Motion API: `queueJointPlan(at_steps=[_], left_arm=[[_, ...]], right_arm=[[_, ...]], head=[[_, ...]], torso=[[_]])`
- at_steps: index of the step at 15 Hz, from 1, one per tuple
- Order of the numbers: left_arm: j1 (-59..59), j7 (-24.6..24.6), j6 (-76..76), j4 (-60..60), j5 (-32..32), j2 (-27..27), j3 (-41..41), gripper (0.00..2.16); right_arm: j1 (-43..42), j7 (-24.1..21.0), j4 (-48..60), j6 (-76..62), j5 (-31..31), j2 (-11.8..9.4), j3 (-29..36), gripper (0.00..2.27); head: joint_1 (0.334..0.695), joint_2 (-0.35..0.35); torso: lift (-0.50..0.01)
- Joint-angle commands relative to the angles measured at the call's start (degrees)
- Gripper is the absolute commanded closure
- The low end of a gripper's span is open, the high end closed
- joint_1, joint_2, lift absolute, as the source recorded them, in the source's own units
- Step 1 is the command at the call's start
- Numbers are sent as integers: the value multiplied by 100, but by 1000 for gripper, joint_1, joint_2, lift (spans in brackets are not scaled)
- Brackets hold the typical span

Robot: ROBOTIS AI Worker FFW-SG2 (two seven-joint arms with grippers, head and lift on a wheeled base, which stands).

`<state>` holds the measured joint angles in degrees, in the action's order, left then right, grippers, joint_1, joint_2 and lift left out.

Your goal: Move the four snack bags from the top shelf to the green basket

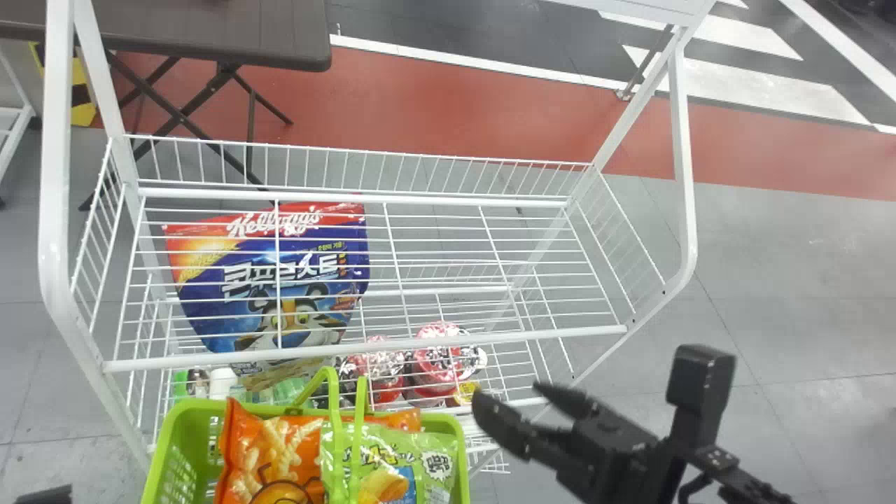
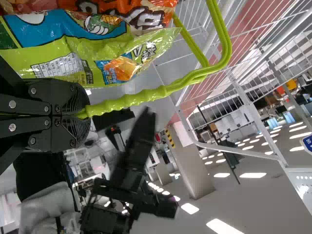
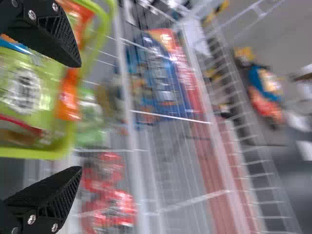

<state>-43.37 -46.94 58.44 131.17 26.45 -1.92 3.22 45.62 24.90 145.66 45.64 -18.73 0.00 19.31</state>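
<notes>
Most probably felt light, slick and crushable, with snack bag [image 1: 441, 476] best pinched at edge, left gripper [image 2: 82, 113] closed on basket handle [image 2: 131, 99], right gripper [image 3: 78, 117] spread apart.

Looks forward and down from the head over rack [image 1: 490, 339] and basket [image 1: 196, 406]; from the left wrist, close past the handle [image 2: 146, 95] toward the rack; from the right, close across basket and rack. Shares the green bag [image 1: 406, 451] among all three.

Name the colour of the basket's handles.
The handles are lime green, clearest in the left wrist view.
</notes>
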Motion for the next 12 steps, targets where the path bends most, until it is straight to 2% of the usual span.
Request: queueJointPlan(at_steps=[1, 3, 4, 6, 8, 12], left_arm=[[4, 1, -11, -13, -9, 43, -5, 1133], [4, 10, -11, -13, -9, 43, -5, 1133], [4, 1, -11, -22, -9, 43, 4, 1133], [-4, 1, 6, -22, 0, 34, -23, 1133], [-22, 1, 6, -13, 0, 34, -23, 1133], [-22, -8, 6, -4, 0, 17, -23, 1133]], right_arm=[[184, -73, -170, -1948, 256, 5, -279, 63], [280, -108, -635, -4163, 563, 5, -630, 63], [324, -134, -794, -4743, 695, 5, -797, 63], [333, -565, -794, -4462, 932, 5, -1131, 63], [333, -776, -679, -3970, 915, 5, -1237, 63], [360, -837, -530, -3759, 941, 5, -1219, 66]], head=[[695, -350], [695, -350], [695, -350], [695, -350], [695, -350], [695, -350]], torso=[[0], [0], [0], [0], [0], [0]])
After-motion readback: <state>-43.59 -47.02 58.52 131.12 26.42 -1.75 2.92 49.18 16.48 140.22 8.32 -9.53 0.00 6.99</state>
